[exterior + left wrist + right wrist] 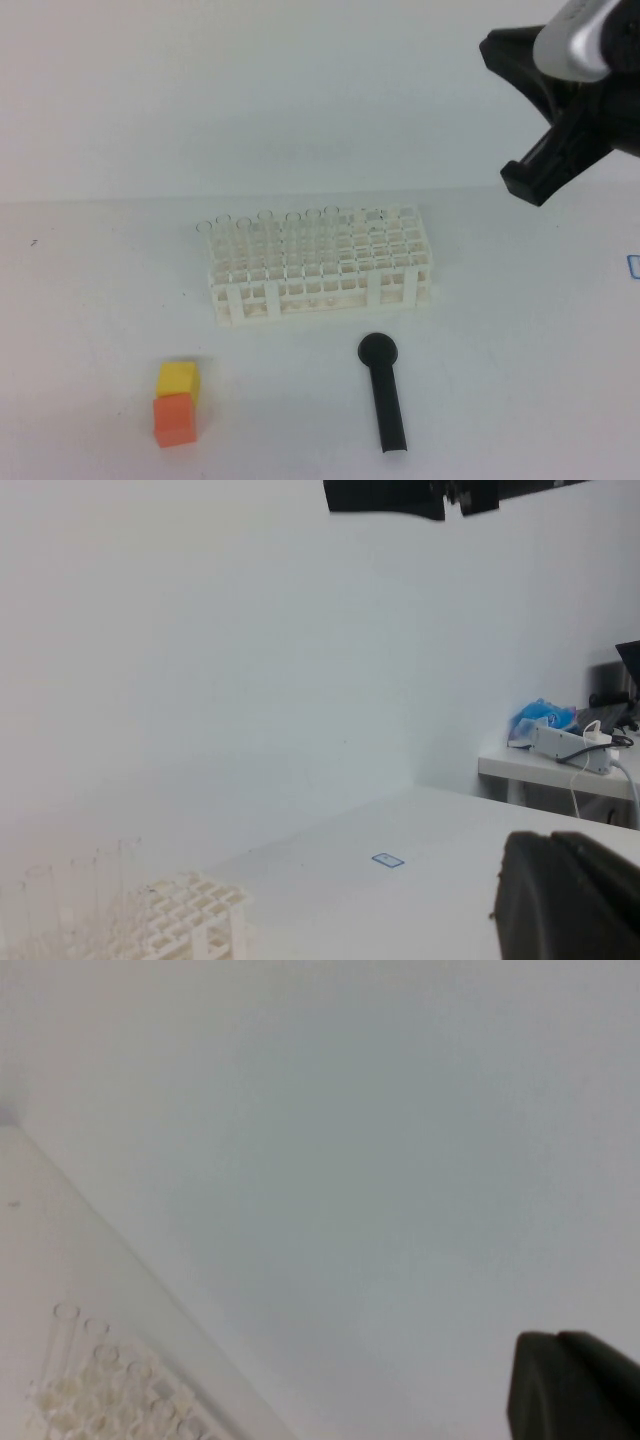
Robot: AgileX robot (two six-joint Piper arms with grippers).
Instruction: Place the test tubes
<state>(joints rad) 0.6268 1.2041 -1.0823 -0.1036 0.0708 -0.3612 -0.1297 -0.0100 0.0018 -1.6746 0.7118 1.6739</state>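
Right jaws spread, aloft right; left jaws unclear; rack (pixel 322 285) seemingly holds tubes (pixel 266 238)

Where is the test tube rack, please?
In the high view the rack sits centrally, behind the black tool; right gripper raised at its right, left gripper unseen there.

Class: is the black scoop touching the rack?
Apart: high view shows table between scoop and rack. Right pincer open, upper right; left pincer outside that view.

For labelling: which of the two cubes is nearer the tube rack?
The yellow cube; the orange cube lies farther. The right end effector open, raised far right; left end effector outside the high view.
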